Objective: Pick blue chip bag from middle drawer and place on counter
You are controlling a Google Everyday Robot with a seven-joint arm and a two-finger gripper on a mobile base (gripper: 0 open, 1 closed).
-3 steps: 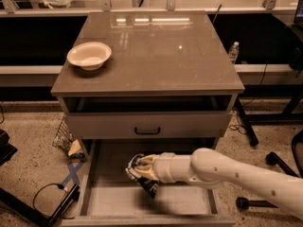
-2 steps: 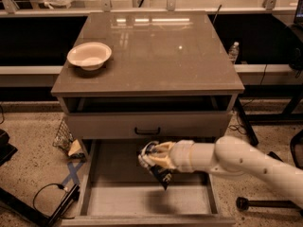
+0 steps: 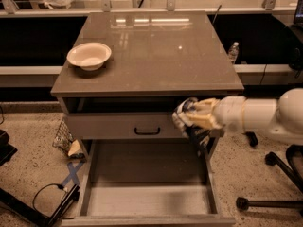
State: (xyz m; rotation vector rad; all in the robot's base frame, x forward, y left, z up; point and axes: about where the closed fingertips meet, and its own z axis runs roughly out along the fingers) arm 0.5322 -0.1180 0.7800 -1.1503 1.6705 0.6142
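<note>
My gripper (image 3: 193,118) is shut on the blue chip bag (image 3: 187,119), a crumpled dark-blue foil bag with pale lettering. It holds the bag in the air in front of the cabinet's right side, just below the counter's edge and above the middle drawer (image 3: 147,200). The drawer is pulled fully out; only its pale-grey floor shows inside. The counter (image 3: 156,51) is a glossy grey-brown slab with light reflections near its back. My white arm comes in from the right edge.
A white bowl (image 3: 89,56) sits on the counter's left side. A grey drawer front with a black handle (image 3: 147,131) is shut above the open drawer. An office chair base (image 3: 270,183) stands at the right. Cables and a wire basket (image 3: 64,136) lie at the left.
My gripper has risen with the bag from inside the drawer and moved right, up to just under the counter's edge. The drawer now shows only its floor.
</note>
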